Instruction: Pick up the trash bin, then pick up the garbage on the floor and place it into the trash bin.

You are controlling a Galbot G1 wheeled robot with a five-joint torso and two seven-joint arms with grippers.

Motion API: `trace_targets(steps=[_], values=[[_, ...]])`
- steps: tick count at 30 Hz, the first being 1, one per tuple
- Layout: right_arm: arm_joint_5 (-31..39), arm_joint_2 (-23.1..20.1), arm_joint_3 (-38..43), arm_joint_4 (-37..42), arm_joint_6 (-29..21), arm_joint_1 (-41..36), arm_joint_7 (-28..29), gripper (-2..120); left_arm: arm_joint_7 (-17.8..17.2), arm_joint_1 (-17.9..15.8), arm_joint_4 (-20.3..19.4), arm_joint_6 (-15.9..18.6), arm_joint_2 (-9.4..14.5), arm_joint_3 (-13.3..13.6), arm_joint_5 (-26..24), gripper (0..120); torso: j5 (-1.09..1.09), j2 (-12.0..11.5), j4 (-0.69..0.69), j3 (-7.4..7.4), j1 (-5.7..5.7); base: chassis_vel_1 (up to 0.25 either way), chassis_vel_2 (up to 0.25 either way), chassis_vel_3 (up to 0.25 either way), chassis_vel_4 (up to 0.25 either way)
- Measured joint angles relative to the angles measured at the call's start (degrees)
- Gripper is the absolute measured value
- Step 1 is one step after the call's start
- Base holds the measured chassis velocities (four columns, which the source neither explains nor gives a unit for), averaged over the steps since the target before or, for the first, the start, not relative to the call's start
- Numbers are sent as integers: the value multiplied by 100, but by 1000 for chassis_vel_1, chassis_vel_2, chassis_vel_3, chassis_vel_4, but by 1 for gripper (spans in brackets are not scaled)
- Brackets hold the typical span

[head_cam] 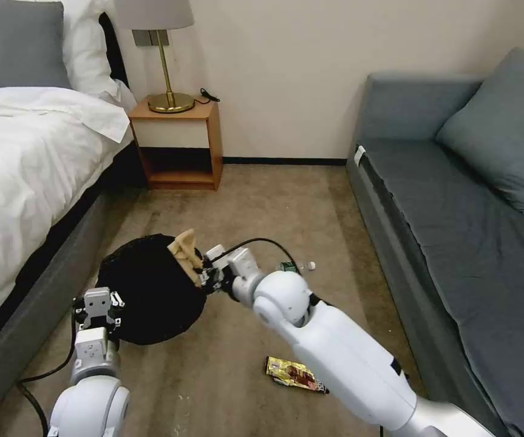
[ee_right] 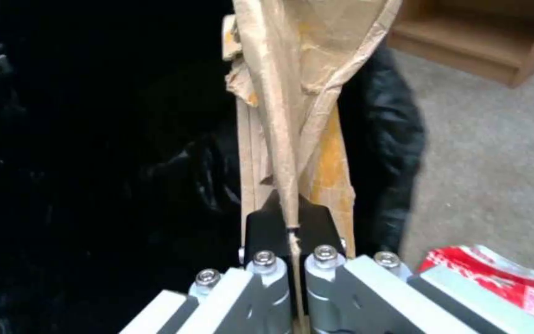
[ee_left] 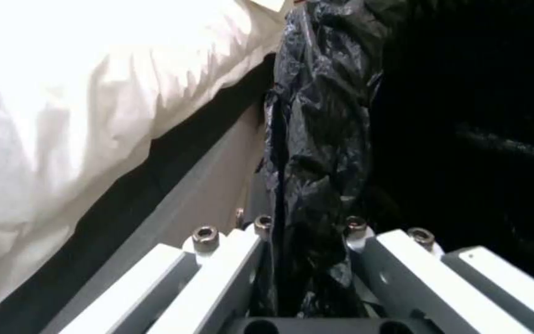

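My left gripper (head_cam: 100, 302) holds the trash bin (head_cam: 149, 291) off the carpet by its near rim. In the left wrist view this gripper (ee_left: 307, 227) is shut on the wrinkly black liner (ee_left: 322, 116). My right gripper (head_cam: 206, 280) is shut on the brown paper bag (head_cam: 186, 250) and hangs at the bin's right rim, over the dark opening. The right wrist view shows the right gripper (ee_right: 292, 250) pinching the crumpled bag (ee_right: 298, 93). On the floor lie a clear bottle with a green label (head_cam: 290, 266), a gold-brown snack wrapper (head_cam: 292, 373) and a red-and-white wrapper (ee_right: 489, 278).
A bed with white sheets (head_cam: 25, 152) runs along the left. A grey sofa (head_cam: 456, 230) stands on the right. A wooden nightstand (head_cam: 180, 145) with a brass lamp (head_cam: 164, 60) stands against the far wall. Carpet (head_cam: 274, 206) lies between them.
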Motion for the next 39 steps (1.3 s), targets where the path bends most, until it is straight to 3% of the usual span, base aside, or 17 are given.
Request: trace_targets(steps=[8,14,20,27,29,32,39], values=[[-67,203,-239,-323,217,72,139,0,54,-10,-11,0,-49,96,-62,2,0,0,0,0,0,0,0,0,0],[-228,384,-458,-771,365,120,365,0,138,47,-114,-15,-131,322,-185,2,0,0,-1,0,0,0,0,0,0],[-454,442,-557,-885,449,100,579,-1,139,41,-92,-26,-148,336,-185,1,0,0,0,0,0,0,0,0,0],[-468,289,-541,-776,458,87,630,29,143,3,79,-85,-136,277,-86,1,0,0,0,0,0,0,0,0,0],[-468,258,-536,-747,458,86,631,32,144,1,101,-93,-135,274,-75,1,0,0,0,0,0,0,0,0,0],[-468,173,-487,-637,453,68,619,47,148,-22,166,-107,-113,254,-56,1,0,0,-1,0,0,0,0,0,0],[-469,92,-409,-507,449,-9,593,69,149,-55,247,-115,-76,233,-54,1,1,0,0,0,0,0,0,0,0]])
